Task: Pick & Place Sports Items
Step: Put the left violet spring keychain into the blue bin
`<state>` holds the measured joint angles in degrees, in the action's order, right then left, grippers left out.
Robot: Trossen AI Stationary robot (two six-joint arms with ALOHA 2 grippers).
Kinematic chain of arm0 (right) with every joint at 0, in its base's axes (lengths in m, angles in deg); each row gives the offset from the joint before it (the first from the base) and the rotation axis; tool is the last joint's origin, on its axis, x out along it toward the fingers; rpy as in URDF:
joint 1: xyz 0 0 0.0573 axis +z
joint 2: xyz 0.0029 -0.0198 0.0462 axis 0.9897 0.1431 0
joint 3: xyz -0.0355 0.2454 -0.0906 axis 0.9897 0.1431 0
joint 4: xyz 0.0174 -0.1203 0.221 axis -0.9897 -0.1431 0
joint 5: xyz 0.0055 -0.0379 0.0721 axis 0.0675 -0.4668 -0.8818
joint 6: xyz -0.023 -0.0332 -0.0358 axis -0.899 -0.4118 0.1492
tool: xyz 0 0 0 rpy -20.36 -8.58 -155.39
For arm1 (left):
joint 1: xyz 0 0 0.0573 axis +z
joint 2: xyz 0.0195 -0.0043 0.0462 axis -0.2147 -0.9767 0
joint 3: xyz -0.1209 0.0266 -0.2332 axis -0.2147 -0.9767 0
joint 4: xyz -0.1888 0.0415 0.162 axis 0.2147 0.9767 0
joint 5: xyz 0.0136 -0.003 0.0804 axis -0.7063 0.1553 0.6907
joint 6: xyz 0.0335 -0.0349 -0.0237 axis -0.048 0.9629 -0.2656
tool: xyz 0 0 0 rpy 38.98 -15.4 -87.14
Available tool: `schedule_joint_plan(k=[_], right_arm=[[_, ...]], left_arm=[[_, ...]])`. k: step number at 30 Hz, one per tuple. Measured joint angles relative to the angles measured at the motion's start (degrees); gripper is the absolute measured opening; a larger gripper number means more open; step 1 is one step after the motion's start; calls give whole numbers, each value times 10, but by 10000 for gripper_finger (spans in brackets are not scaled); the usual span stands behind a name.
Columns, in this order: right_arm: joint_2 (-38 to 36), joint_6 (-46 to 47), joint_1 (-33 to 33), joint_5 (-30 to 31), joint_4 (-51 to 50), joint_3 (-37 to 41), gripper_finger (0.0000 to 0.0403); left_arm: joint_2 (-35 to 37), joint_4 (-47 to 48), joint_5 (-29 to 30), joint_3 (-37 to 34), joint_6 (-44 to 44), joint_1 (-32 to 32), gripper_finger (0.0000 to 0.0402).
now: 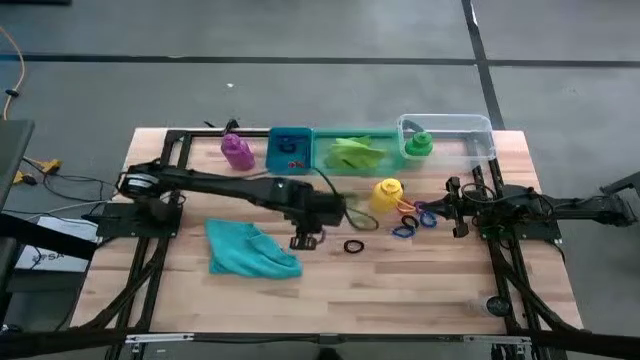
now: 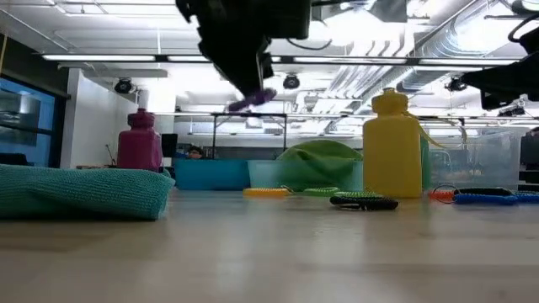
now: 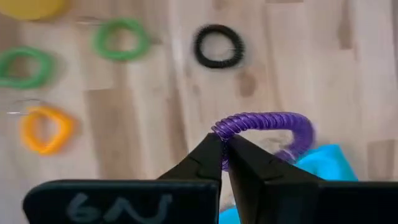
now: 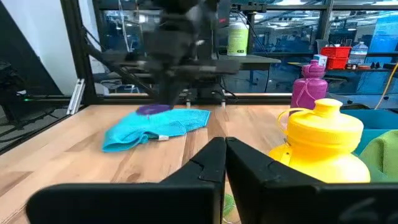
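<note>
A purple ring (image 3: 268, 127) is pinched between the closed fingers of the left hand (image 3: 224, 151), which holds it in the air above the tabletop (image 1: 420, 290), just beside the teal cloth (image 1: 250, 250). A black ring (image 3: 218, 46) lies near. The right hand (image 4: 225, 163) waits at the right side, fingers pressed together, near the yellow bottle (image 4: 323, 146).

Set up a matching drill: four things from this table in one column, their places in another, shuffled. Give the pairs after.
Things:
1. purple ring
2. green bottle
3. lime-green cloth
4. black ring

Places:
A. lying loose on the wooden table
B. inside the green bin
C. pinched in the left end effector, lifted off the table
D. inside the clear bin

Pairs: 1-C, 2-D, 3-B, 4-A
</note>
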<state>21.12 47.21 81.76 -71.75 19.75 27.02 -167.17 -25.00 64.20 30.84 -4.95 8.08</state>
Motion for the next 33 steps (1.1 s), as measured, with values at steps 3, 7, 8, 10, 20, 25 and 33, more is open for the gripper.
schedule_joint_plan(k=[3, 7, 8, 10, 20, 25, 33], right_arm=[[0, 0, 0, 0, 0, 0, 0], [0, 0, 0, 0, 0, 0, 0], [0, 0, 0, 0, 0, 0, 0], [0, 0, 0, 0, 0, 0, 0], [0, 0, 0, 0, 0, 0, 0], [0, 0, 0, 0, 0, 0, 0], [0, 0, 0, 0, 0, 0, 0]], left_arm=[[14, 7, 0, 0, -13, 24, 1], [29, 10, 0, 0, -21, 63, 1], [29, 10, 0, 0, -23, 74, 1], [29, 12, 0, 0, -31, 97, 1], [30, 16, 49, 0, -50, 223, 0], [30, 16, 74, 0, -50, 280, 0], [30, 16, 109, 0, -31, 350, 0]])
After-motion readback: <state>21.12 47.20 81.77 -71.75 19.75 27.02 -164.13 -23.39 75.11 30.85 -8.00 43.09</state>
